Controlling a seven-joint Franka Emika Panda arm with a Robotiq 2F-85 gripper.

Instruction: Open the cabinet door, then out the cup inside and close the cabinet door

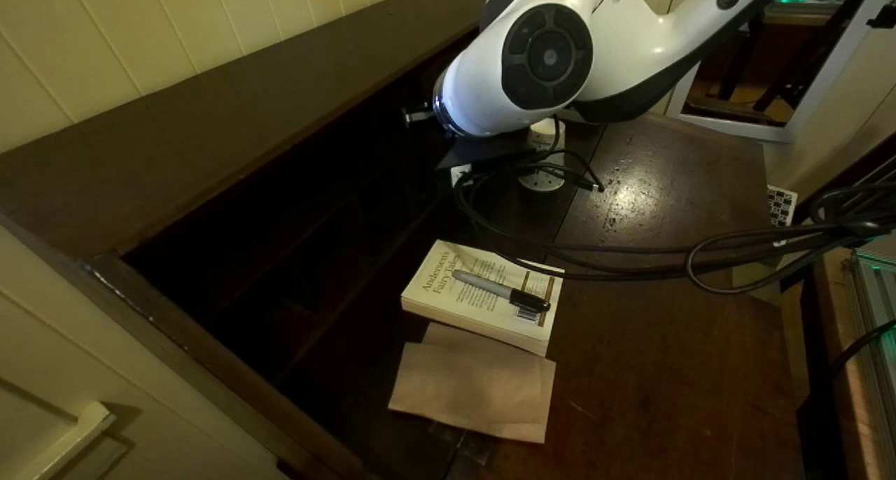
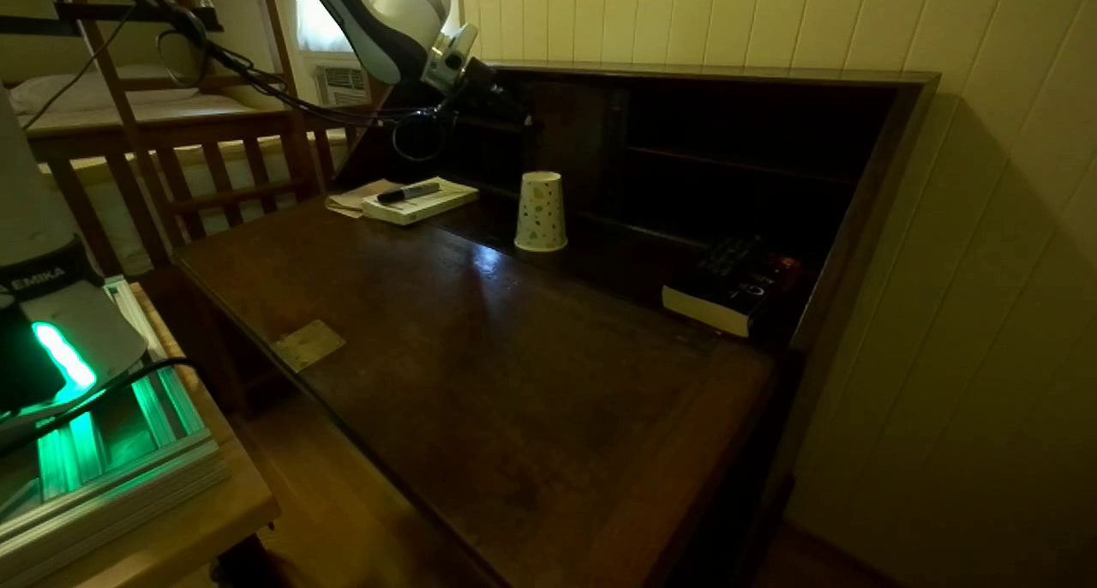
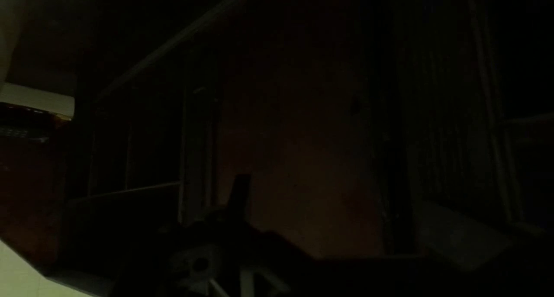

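The patterned paper cup (image 2: 541,213) stands upside down on the surface (image 2: 454,348), right of the paperback (image 2: 430,203); the pincer (image 2: 519,115) is near the far cabinet door (image 2: 578,134), spread or pressed together I cannot tell.

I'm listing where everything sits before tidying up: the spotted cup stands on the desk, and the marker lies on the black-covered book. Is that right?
Not quite: the marker lies on the pale book, as both exterior views show. The spotted cup does stand on the desk.
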